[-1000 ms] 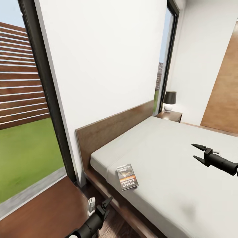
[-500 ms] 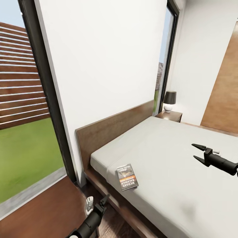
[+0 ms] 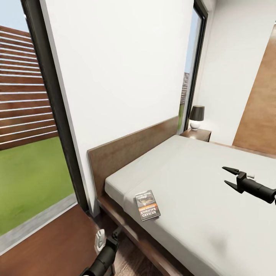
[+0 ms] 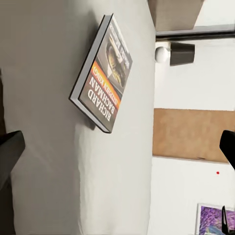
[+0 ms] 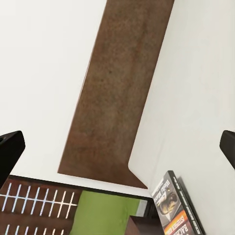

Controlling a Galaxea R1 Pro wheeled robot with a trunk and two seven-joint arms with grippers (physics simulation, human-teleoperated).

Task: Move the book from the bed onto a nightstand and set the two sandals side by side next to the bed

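Bachman paperback (image 3: 148,205) flat near mattress corner (easy reach). Left gripper (image 3: 112,240) at its 7 o'clock, low beside bed frame (image 3: 126,230), jaws wide for pickup. Right gripper (image 3: 229,176) at 2 o'clock, spread, empty.

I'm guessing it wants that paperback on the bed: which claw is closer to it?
Left. The left claw sits low beside the bed frame, just below the book. The right claw hovers over the mattress, farther off.

Your book (image 3: 148,205) has a dark grey cover with an orange band and white lettering; the bed (image 3: 199,199) is pale grey with a brown headboard (image 3: 130,151). Both pincers are black.
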